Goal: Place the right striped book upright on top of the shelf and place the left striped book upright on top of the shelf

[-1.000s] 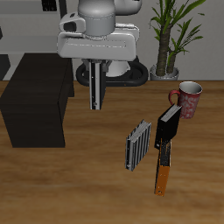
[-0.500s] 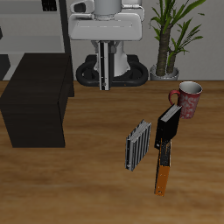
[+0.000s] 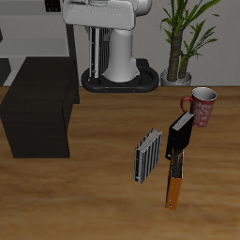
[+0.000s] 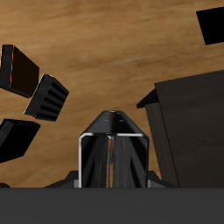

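Observation:
My gripper [image 3: 95, 39] hangs high near the robot's base, shut on the right striped book [image 3: 95, 64], which points edge-down well above the table. The wrist view shows that book [image 4: 109, 144] end-on between the jaws. The left striped book [image 3: 147, 157] stands on the wooden table nearer the front edge; the wrist view also catches it [image 4: 48, 96]. The shelf [image 3: 37, 108], a low black box with a flat top, sits beside and below the gripper; one corner of the shelf [image 4: 188, 122] shows in the wrist view.
A black book [image 3: 181, 137] stands beside the left striped book, with an orange book [image 3: 174, 184] standing in front of it. A red mug [image 3: 202, 106] and a potted plant [image 3: 183, 42] stand farther back. The robot's base [image 3: 120, 73] is behind the gripper.
The gripper has risen and drawn back toward the robot's base with the striped book in it. The things on the table have not moved.

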